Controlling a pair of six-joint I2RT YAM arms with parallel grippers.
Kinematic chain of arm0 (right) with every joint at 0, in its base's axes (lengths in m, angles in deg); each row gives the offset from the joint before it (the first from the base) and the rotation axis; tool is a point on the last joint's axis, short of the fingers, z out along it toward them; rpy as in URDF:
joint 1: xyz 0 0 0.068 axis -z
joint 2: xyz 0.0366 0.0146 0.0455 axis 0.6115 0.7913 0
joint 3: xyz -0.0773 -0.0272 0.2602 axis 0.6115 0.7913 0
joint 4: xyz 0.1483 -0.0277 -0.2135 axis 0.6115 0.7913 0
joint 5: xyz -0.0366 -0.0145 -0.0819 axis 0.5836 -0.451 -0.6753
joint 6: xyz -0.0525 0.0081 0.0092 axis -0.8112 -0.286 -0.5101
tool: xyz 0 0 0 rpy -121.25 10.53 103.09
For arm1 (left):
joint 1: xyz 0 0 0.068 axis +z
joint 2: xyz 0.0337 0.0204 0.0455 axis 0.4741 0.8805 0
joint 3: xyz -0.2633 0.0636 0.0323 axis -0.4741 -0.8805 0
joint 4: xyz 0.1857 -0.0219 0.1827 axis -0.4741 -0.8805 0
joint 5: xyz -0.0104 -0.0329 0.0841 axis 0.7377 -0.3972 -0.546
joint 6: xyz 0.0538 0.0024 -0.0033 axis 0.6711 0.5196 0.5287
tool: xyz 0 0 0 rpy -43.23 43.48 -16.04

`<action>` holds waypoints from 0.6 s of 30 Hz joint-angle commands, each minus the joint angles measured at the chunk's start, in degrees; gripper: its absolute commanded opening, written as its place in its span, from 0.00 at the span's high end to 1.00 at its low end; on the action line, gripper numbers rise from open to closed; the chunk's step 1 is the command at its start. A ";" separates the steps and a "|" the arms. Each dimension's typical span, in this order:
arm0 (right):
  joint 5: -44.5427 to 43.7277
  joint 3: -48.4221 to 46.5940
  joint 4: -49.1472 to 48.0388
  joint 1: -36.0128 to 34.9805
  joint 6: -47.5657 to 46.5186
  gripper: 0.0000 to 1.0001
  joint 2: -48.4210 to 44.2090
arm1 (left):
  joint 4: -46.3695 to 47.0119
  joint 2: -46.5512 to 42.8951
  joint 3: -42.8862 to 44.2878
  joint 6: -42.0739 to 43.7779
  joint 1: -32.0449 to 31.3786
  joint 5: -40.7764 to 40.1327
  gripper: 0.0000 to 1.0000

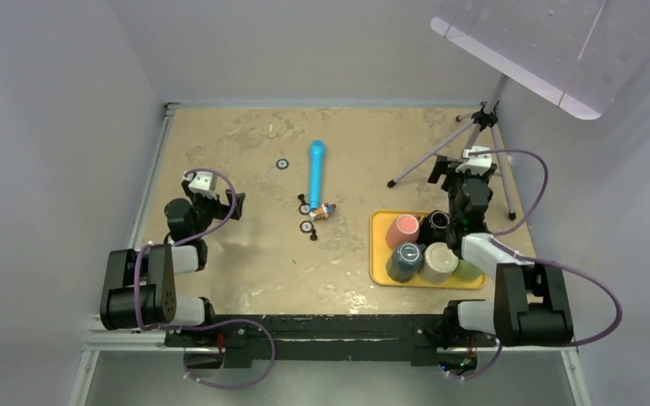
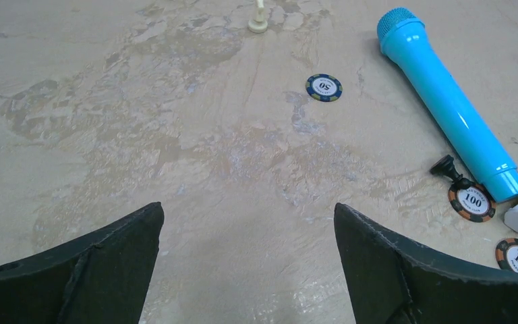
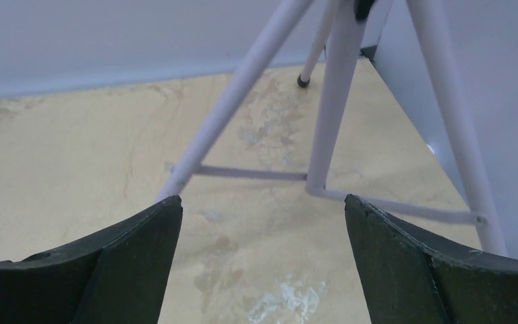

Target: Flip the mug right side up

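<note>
Jaws, matte black and wedge-shaped, stand spread and empty on the left gripper [image 2: 249, 210] and the right gripper [image 3: 263, 199]. Under the right arm, a glossy yellow tray [image 1: 377, 250] holds five rounded mugs [image 1: 404, 260], tightly clustered. Farther out on the mottled tan table [image 1: 245, 144] lies a smooth blue microphone [image 1: 315, 173]. Thin white tripod [image 1: 432, 156] legs stand beyond.
</note>
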 commanded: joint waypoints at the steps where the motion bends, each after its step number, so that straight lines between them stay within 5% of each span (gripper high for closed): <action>1: 2.25 -9.92 20.63 -0.07 5.55 0.08 -6.44 | 2.84 -0.81 1.66 1.21 -0.13 1.86 0.00; 6: 7.02 -22.96 46.19 -2.01 11.20 0.15 -8.67 | 2.83 -0.88 1.66 1.17 -0.12 1.92 0.00; 11: -3.71 -32.67 68.06 -14.06 12.98 0.14 -5.37 | 2.36 -4.04 0.50 0.14 0.04 0.62 0.00; 18: -1.64 -35.25 83.65 -16.15 22.43 0.26 -3.44 | -41.34 -15.90 18.76 1.95 0.39 7.85 0.00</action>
